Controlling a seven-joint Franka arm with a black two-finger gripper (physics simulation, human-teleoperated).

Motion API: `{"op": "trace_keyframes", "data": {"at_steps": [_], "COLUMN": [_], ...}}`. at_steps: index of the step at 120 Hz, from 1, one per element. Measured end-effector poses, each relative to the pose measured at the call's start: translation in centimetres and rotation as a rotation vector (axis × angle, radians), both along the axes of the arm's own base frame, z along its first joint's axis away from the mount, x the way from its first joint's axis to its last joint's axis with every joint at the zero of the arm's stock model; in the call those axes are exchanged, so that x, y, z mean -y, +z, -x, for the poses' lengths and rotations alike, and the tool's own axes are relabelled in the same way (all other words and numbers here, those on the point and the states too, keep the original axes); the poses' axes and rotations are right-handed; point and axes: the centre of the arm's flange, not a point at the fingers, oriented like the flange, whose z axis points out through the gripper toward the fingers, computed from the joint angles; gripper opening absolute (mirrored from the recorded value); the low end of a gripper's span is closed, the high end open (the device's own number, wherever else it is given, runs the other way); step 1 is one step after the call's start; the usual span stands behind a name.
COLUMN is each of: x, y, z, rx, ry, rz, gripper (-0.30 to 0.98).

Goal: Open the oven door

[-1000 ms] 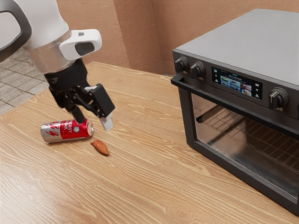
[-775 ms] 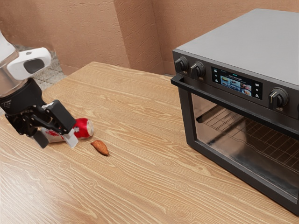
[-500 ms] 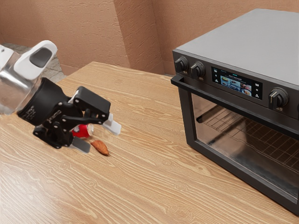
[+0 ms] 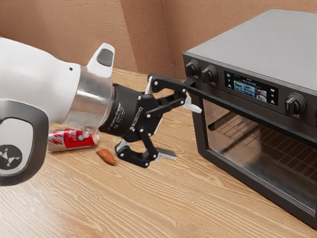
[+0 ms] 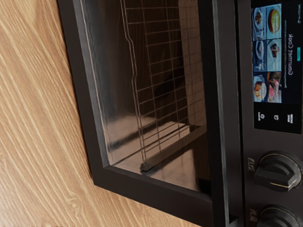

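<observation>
The gripper (image 4: 181,130) was held wide apart, its spread turned upright, presumably so the door handle (image 4: 237,109) could be straddled

You have a red and silver drink can (image 4: 80,141) lying on its side on the wood-grained counter (image 4: 148,208), toward the exterior view's left. Just beside one end of it you can see a small, reddish-brown, almond-shaped piece (image 4: 105,156), lying flat. Beyond the counter you face a rough, orange-brown wall (image 4: 89,29) with upright corner edges.
</observation>
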Motion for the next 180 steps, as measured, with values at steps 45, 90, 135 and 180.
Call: {"op": "trace_keyframes", "data": {"at_steps": [45, 90, 135, 180], "x": [1.9, 2.1, 2.1, 2.2], "y": [-2.2, -3.4, -6.0, -5.0], "z": [-4.3, -7.5, -12.3, -15.5], "rx": [-0.046, -0.029, -0.026, -0.011], "ry": [0.179, 0.203, 0.139, 0.091], "rz": [0.155, 0.109, -0.05, -0.107], "gripper": [0.68, 0.68, 0.68, 0.68]}}
